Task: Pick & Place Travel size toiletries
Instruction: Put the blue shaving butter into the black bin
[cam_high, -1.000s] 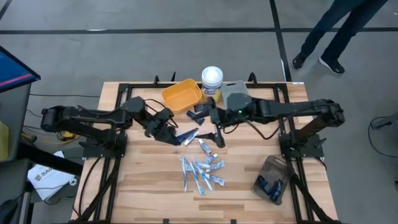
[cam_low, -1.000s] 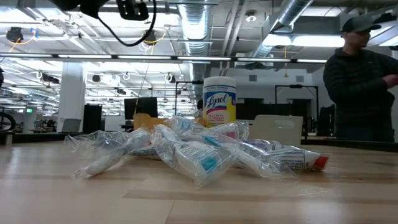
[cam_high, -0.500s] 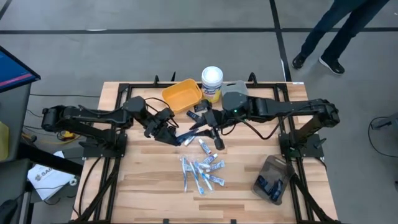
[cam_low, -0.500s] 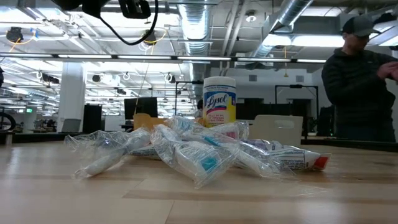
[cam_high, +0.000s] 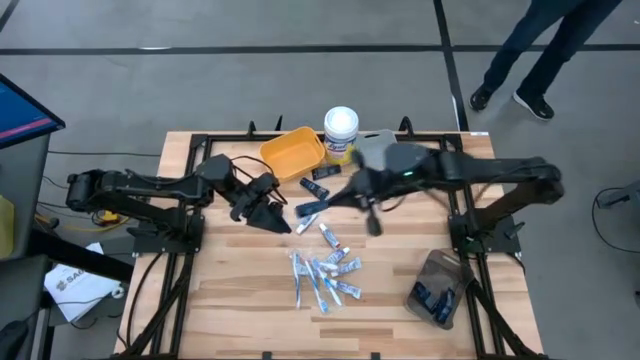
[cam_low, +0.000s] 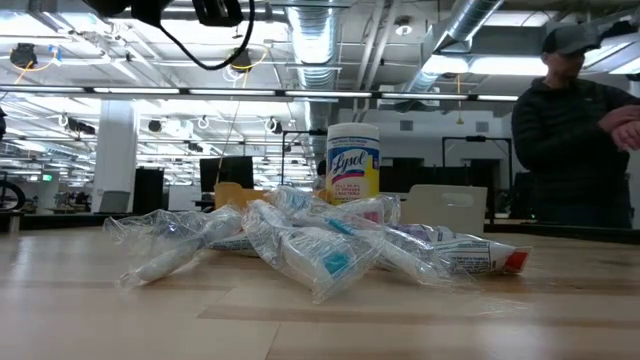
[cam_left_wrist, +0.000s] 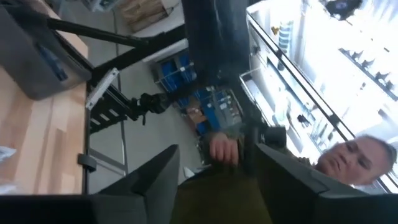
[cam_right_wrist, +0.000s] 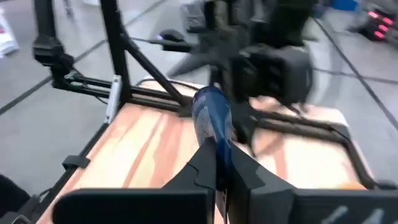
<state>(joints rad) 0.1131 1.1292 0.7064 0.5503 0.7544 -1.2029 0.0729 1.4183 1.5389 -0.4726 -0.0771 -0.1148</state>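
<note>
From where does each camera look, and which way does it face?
High: above the table, facing straight down; both arms, left tool and right tool show.
Low: at table height, facing level across the pile into the room; dark arm parts at top.
Left wrist: on that arm, facing a person beyond the table; its open fingers show.
Right wrist: on that arm, facing the left arm; its fingers grip a tube.
Shared: high and low both see the canister.
</note>
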